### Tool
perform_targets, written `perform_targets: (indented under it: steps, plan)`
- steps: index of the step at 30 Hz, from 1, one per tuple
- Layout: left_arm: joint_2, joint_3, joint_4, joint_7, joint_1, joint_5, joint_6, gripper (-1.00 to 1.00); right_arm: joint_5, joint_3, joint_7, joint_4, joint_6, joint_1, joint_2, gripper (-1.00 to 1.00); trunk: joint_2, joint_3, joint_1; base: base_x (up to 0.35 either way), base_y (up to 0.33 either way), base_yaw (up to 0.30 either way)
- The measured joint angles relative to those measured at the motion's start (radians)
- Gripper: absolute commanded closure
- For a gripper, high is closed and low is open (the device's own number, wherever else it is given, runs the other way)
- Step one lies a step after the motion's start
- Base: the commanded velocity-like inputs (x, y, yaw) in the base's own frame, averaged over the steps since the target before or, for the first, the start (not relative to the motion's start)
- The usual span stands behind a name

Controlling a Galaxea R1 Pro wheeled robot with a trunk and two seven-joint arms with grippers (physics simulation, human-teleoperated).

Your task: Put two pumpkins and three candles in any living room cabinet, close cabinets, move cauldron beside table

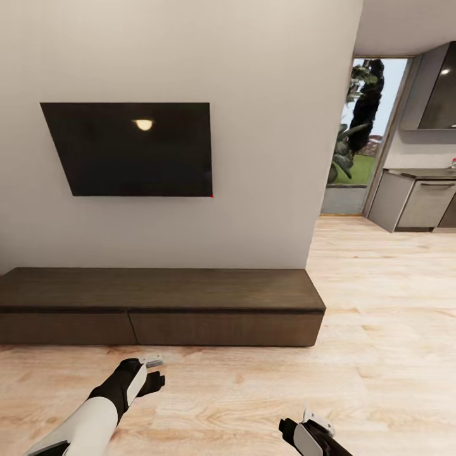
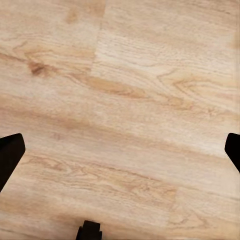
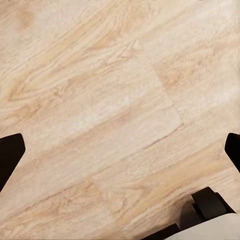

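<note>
The long, low dark-brown cabinet (image 1: 158, 288) stands against the white wall ahead, and its flat drawer fronts (image 1: 221, 329) sit flush and shut. My left gripper (image 1: 152, 373) hangs just in front of it over the wood floor. In the left wrist view the left gripper (image 2: 120, 150) is open, with bare floorboards between its dark fingertips (image 2: 10, 155). Low at the right, my right gripper (image 1: 307, 430) hovers above the floor. It too is open (image 3: 120, 150) and holds nothing. Pumpkins, candles, cauldron and table are out of view.
A black TV (image 1: 130, 149) hangs on the wall above the cabinet. At the right, light wood floor (image 1: 380, 304) runs past the wall's corner to grey kitchen units (image 1: 421, 202) and a glass door with plants (image 1: 354, 120).
</note>
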Motion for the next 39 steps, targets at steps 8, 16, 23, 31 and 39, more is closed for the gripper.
perform_targets:
  steps: [8,16,23,31,39]
  plan:
    - [-0.034,-0.007,0.01,-0.022,0.029,-0.006,-0.034,-1.0,-0.021,-0.026,0.039,-0.045,-0.034,-0.031,0.026,-1.0,0.0,0.0,0.0,0.021,0.0,0.0]
    - [-0.053,-0.003,0.005,0.022,0.029,-0.003,-0.061,-1.0,0.006,-0.017,0.084,-0.091,-0.079,-0.077,0.027,-1.0,0.0,0.0,0.0,0.212,0.0,0.0]
    - [-0.052,-0.002,0.005,0.062,0.029,-0.003,-0.06,-1.0,0.004,-0.018,0.123,-0.13,-0.118,-0.092,0.028,-1.0,0.0,0.0,0.0,0.237,0.0,0.0]
    - [-0.027,0.017,0.005,0.062,0.029,-0.002,-0.029,-1.0,-0.024,-0.045,0.168,-0.175,-0.133,-0.09,0.018,-1.0,0.0,0.0,0.0,0.027,0.0,0.0]
    - [0.165,0.034,0.004,-0.962,0.029,-0.009,0.198,-1.0,-0.482,-0.141,0.555,-0.254,-0.023,-0.088,-0.025,-1.0,0.0,0.0,0.0,0.056,0.0,0.0]
